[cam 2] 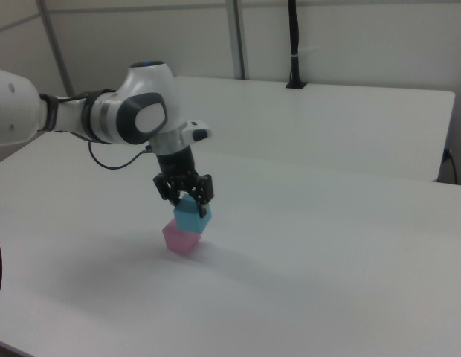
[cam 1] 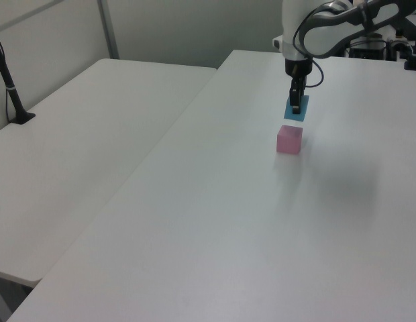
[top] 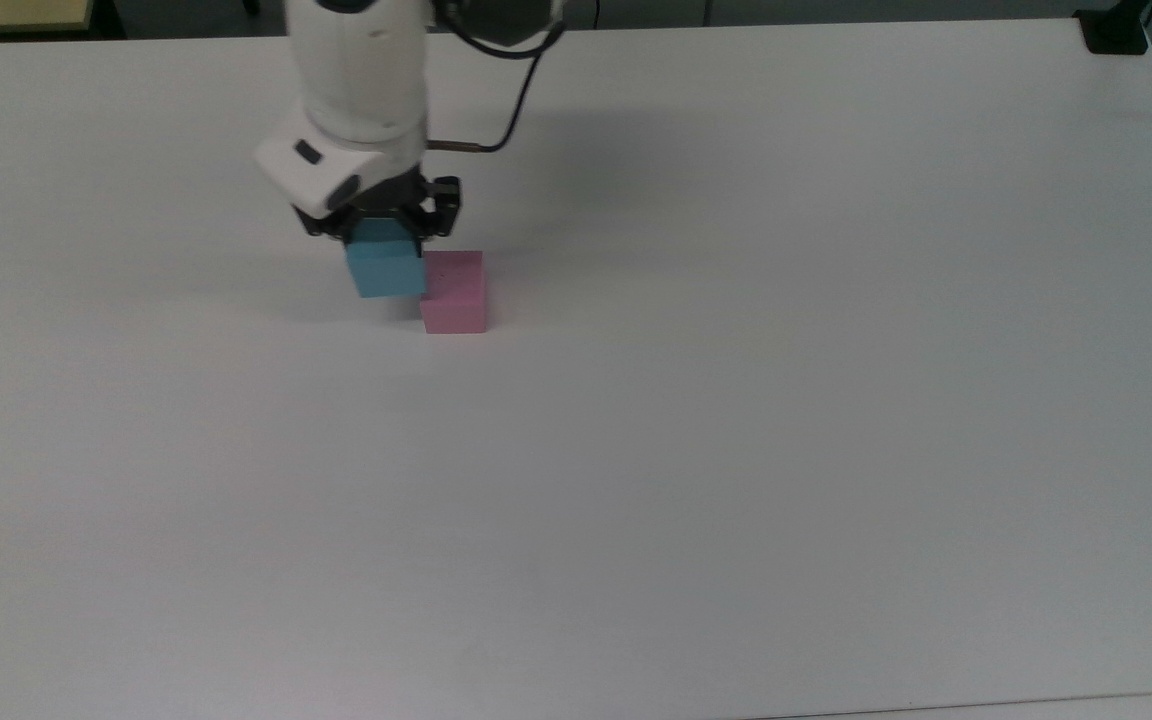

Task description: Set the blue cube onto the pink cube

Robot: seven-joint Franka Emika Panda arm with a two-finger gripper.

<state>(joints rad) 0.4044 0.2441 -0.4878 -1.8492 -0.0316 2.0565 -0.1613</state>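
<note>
The blue cube point(top: 385, 266) hangs in the air, with my gripper point(top: 383, 232) shut on its upper part. In the top view it overlaps the left edge of the pink cube point(top: 456, 292), which rests on the white table point(top: 736, 400). In the left view the blue cube point(cam 1: 296, 109) hovers just above and behind the pink cube point(cam 1: 289, 139). In the right view the blue cube point(cam 2: 192, 216) sits tilted, right over the pink cube point(cam 2: 179, 238), held by the gripper point(cam 2: 185, 199); whether the two cubes touch I cannot tell.
A second white table point(cam 1: 74, 147) adjoins on the left view's left, with a black post point(cam 1: 10, 87) on it. A black clamp point(top: 1114, 30) sits at the top view's far right corner. The arm's cable point(top: 506, 110) loops behind the gripper.
</note>
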